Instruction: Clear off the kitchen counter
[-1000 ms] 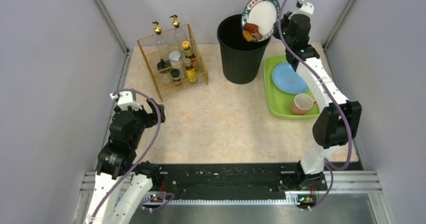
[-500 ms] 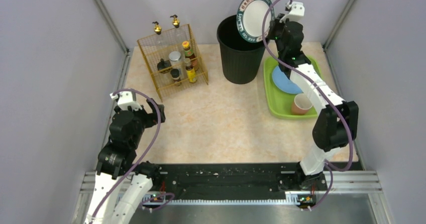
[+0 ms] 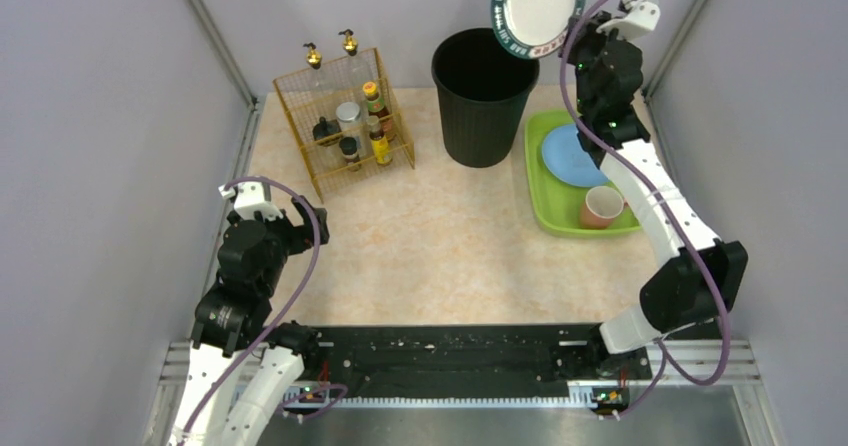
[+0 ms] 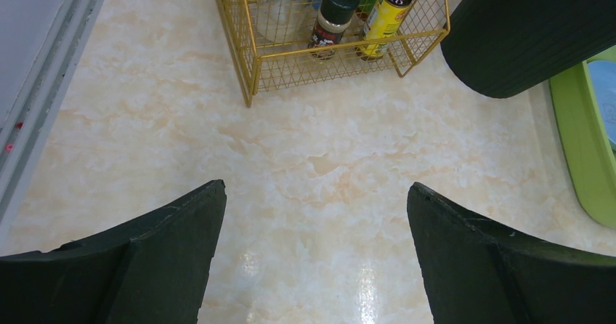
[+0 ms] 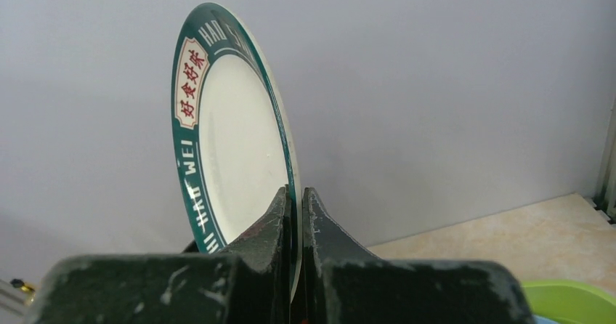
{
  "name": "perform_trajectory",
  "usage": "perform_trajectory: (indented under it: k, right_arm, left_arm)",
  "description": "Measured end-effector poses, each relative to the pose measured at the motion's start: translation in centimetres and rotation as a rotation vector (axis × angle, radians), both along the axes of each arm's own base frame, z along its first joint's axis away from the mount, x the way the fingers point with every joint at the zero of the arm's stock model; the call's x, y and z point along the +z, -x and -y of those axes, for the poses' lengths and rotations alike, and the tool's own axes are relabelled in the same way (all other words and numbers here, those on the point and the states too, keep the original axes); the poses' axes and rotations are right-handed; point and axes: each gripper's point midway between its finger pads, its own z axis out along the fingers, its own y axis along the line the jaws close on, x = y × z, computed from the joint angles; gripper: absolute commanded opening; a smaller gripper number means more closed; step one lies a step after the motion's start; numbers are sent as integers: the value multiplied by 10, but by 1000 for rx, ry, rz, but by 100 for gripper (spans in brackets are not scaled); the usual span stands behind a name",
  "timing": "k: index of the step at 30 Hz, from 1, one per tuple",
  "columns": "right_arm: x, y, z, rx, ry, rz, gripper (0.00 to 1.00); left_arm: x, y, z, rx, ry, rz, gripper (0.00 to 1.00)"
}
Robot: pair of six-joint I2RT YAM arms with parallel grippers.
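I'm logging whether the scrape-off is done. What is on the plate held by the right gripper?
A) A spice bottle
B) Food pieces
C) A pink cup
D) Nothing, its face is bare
D: the plate, pinched at its rim by the right gripper, shows only a clean white face inside its green border in both the top and right wrist views.

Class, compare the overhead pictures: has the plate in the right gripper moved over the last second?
Yes. The plate has shifted up and right in the picture, away from the black bin's mouth.
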Motion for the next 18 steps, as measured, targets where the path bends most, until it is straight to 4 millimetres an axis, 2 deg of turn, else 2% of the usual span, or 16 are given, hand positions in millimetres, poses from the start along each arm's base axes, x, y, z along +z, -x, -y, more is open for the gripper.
perform_trajectory:
  k: [4, 9, 12, 18]
  right_arm:
    - [19, 20, 20, -45, -67, 29, 0]
    - [16, 42, 58, -122, -146, 8, 0]
    - [-2, 54, 83, -176, -194, -29, 0]
    - [-63, 62, 124, -273, -281, -162, 0]
  left_arm:
    - [0, 0, 0, 0, 0, 0, 99]
    - [0, 0, 0, 0, 0, 0, 99]
    - [0, 0, 0, -1, 0, 0, 99]
    - [0, 0, 0, -1, 0, 0, 99]
